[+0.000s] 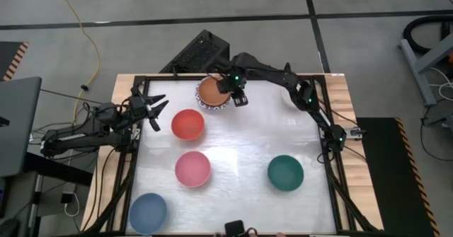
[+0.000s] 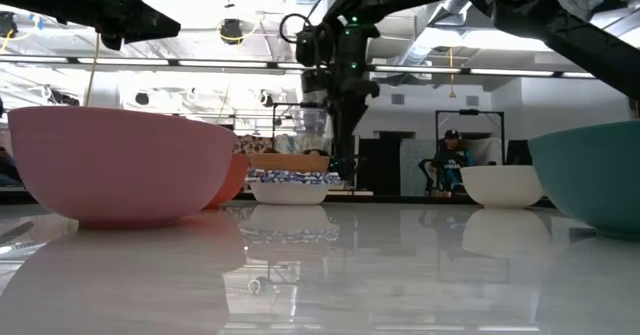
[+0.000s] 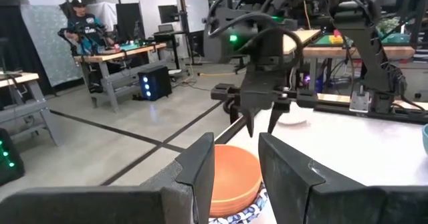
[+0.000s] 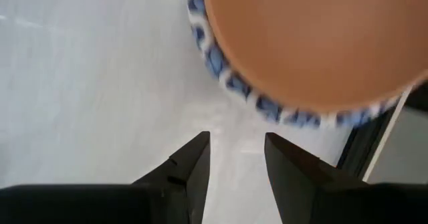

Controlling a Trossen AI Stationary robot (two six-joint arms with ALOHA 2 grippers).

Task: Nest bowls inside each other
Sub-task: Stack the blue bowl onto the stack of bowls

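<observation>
Glossy white table [image 1: 241, 134], seated person [image 2: 450, 162] behind

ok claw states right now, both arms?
Left claw: open, empty, beside the red bowl.
Right claw: open, empty, by the orange bowl.

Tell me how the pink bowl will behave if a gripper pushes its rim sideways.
The round pink bowl would probably slide rather than grip, since the white tabletop looks glossy. Its curved underside narrows toward the base, so a high push might rock or tip it. It looks rigid, not floppy.
</observation>
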